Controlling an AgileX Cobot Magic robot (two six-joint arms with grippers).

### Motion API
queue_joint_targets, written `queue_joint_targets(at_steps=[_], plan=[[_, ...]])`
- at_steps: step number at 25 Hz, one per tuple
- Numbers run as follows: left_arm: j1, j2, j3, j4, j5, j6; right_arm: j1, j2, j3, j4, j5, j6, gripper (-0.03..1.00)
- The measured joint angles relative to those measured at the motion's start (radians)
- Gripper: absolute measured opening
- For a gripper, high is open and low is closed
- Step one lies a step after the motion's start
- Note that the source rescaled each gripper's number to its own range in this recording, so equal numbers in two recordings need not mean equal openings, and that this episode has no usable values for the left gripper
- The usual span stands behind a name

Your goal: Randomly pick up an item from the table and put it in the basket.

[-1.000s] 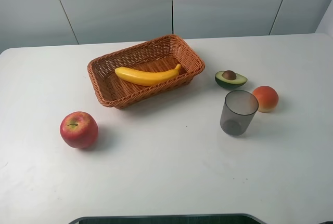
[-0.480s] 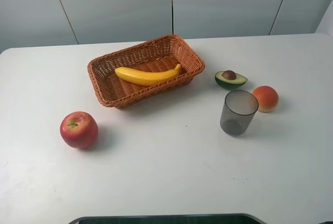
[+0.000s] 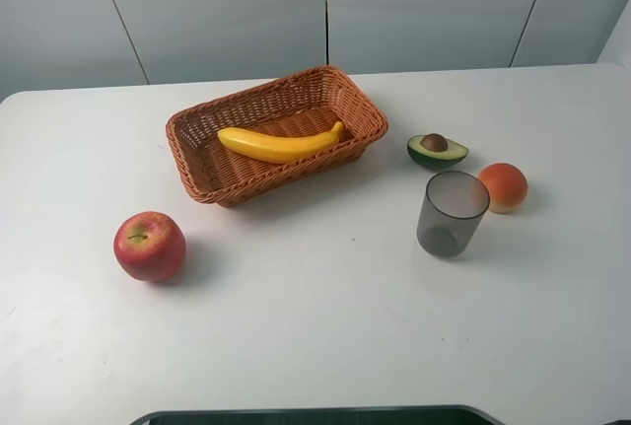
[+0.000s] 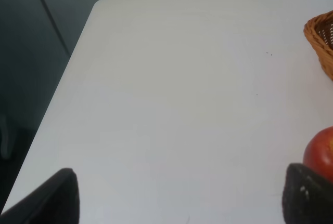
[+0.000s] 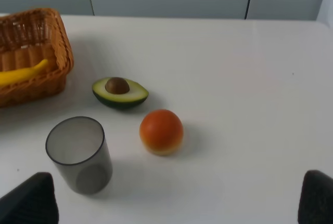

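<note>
Black fingertips of both pincers spread wide, holding nothing.

I see the white table carrying a wicker basket toward the back, a red apple near its left front, and on the right an avocado half, a grey translucent cup and an orange-red fruit close together.

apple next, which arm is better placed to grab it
Left, probably. The red apple lies on the left side of the table, and the left wrist view shows it right beside one fingertip of the open left gripper. The right gripper faces the cup and avocado half.
</note>
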Motion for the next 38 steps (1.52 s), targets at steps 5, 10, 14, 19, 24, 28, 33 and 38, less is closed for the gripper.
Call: queue_joint_targets(at_steps=[5,10,14,19,24,28,33,38], plan=[[0.000,0.000,0.000,0.000,0.000,0.000,-0.002,-0.073,0.002,-0.006,0.018,0.000,1.00],[0.000,0.000,0.000,0.000,0.000,0.000,-0.003,-0.111,0.017,-0.022,0.032,-0.002,1.00],[0.000,0.000,0.000,0.000,0.000,0.000,-0.003,-0.111,0.055,-0.022,0.037,-0.004,1.00],[0.000,0.000,0.000,0.000,0.000,0.000,-0.003,-0.111,0.080,-0.005,0.034,-0.004,1.00],[0.000,0.000,0.000,0.000,0.000,0.000,-0.003,-0.111,0.085,0.002,0.034,-0.004,1.00],[0.000,0.000,0.000,0.000,0.000,0.000,-0.003,-0.111,0.086,0.018,0.031,-0.006,1.00],[0.000,0.000,0.000,0.000,0.000,0.000,-0.003,-0.111,0.086,0.020,-0.033,-0.023,1.00],[0.000,0.000,0.000,0.000,0.000,0.000,-0.003,-0.111,0.127,0.020,-0.051,-0.055,1.00]])
